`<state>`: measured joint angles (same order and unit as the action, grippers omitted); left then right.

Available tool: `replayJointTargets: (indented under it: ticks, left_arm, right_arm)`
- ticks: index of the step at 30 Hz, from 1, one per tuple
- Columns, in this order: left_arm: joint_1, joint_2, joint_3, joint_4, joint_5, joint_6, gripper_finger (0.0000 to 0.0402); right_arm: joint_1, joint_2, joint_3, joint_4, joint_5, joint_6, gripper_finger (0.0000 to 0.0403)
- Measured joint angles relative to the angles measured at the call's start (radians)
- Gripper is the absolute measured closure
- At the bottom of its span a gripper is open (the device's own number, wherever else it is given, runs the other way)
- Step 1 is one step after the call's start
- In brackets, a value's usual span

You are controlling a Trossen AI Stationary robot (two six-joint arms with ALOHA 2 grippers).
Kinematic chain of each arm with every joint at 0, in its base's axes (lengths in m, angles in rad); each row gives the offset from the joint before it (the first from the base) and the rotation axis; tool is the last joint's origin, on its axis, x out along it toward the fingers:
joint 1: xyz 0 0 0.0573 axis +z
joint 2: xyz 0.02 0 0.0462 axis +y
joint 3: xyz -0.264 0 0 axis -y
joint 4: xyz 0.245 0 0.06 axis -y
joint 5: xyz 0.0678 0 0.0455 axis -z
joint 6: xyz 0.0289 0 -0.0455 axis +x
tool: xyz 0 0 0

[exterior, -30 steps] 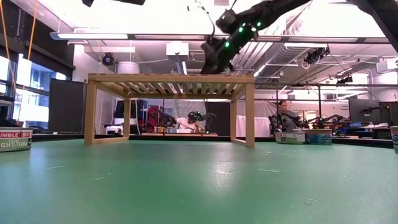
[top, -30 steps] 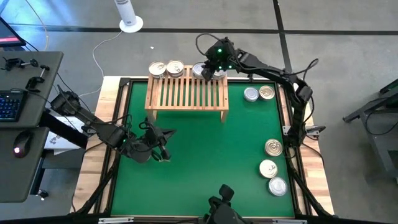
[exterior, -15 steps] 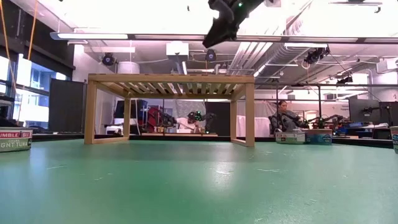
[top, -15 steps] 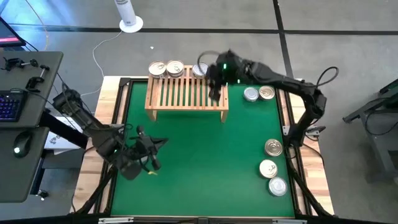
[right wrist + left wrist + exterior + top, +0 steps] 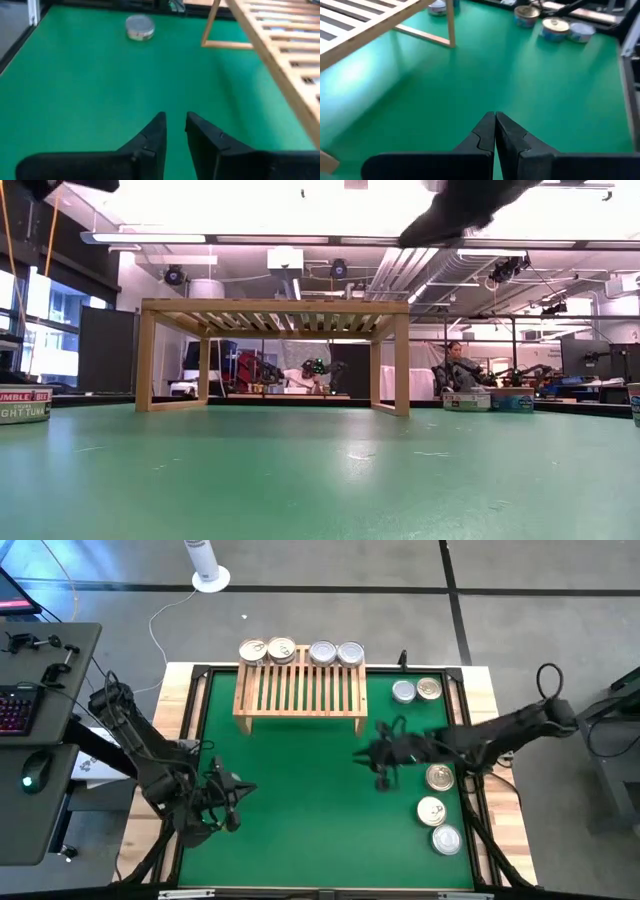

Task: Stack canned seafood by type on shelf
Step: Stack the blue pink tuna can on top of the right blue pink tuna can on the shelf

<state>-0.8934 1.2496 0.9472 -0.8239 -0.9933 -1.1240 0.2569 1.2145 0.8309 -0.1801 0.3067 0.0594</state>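
Lined up along the far edge of the slatted light-wood shelf [image 5: 300, 692]: 4 round tins [image 5: 300, 651], 2 gold-toned on the left, 2 silver-grey on the right, all single height, none stacked yet. Down on the green mat [image 5: 300, 800]: 2 loose tins [image 5: 416, 690] just beside the shelf's right end, 3 more [image 5: 438, 808] strung along the right border, plus 1 tuna tin [image 5: 22, 405] at the left edge, seen side-on from table height. Above the mat between the shelf and the 3 border tins: right gripper [image 5: 383, 765], fingers parted by only a narrow gap, gripping nothing. Moving high over the mat's left part: left gripper [image 5: 232, 802], pinched fully closed and empty. Judging by the look: rigid metal, compact, probably moderately heavy for the size, with smooth curved walls likely to slip under a shallow pinch. Best taken from above, across the full width, pads on the side wall just under the lid's rim, clear of the pull tab. Needs jaws far wider than at present. Flat lids good for stacking, though prone to sliding if set down off-centre.
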Motion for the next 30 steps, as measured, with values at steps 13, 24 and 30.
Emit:
replayJointTargets:
  ticks: [13, 24, 30]
  left_arm:
    - [0.151, 0.204, 0.0, 0.115, -0.073, 0.061, 0.0402]
    - [0.244, 0.32, 0.0, 0.365, -0.013, 0.247, 0.0402]
    - [0.27, 0.323, 0.0, 0.422, 0.011, 0.316, 0.0401]
  right_arm:
    - [0.294, -0.077, 0.06, -0.87, -0.088, 0.96, 0.0336]
    - [0.227, -0.074, -0.131, -1.036, -0.185, 1.266, 0.0314]
    - [0.181, -0.005, -0.093, -0.919, -0.162, 1.185, 0.0314]
